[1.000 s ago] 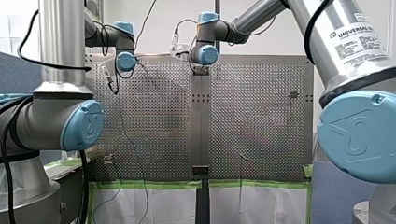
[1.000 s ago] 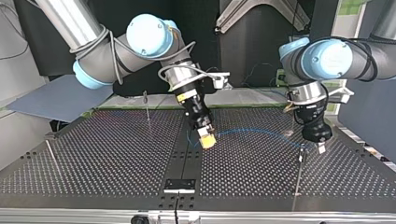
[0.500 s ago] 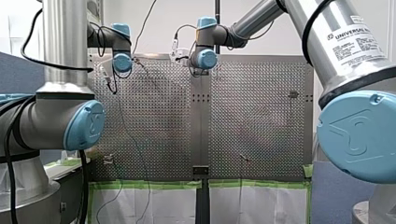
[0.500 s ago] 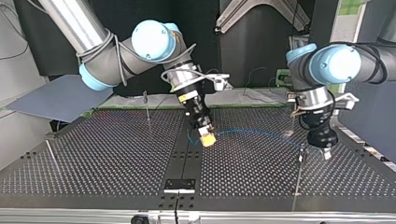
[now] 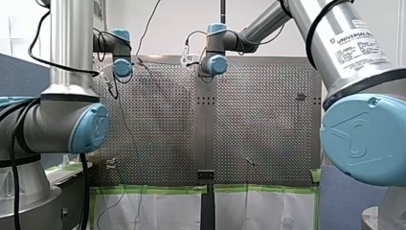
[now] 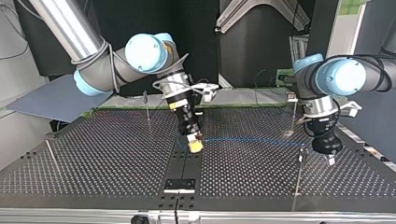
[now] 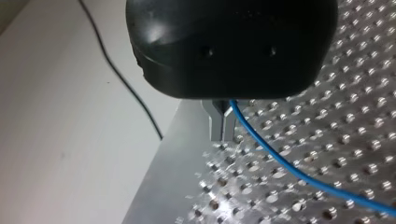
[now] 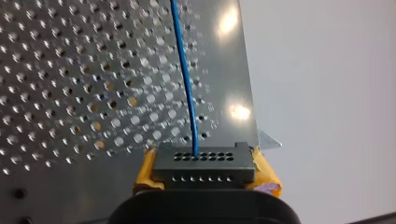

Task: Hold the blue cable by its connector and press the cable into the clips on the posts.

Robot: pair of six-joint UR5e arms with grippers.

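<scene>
my right gripper is closed on the black rectangular multi-hole connector; its yellow pads clamp the block from both sides, because the task wants the cable steered by its connector and not by its soft length; the thin blue cable leaves one hole of the connector's face and runs straight away over the perforated metal table; in the top view it stretches low above the table from my right gripper near the middle across to the right, where my left gripper waits; held at both ends like this it looks taut and nearly level, which i judge lets it be lowered onto a clip instead of flopping.

my left gripper's metal fingers are drawn almost together with only a sliver between them; the cable comes out at their root and trails off over the holes, so i judge it pinched there, though the contact itself is hidden.

my right arm comes in from the top view's far left, wrist bent down and angled toward the middle; my left arm comes in from the far right, wrist pointing nearly straight down just beside the thin metal post near the right edge; a second slim post with a small clip on top stands farther back; the cable is not yet pressed into either one.
</scene>
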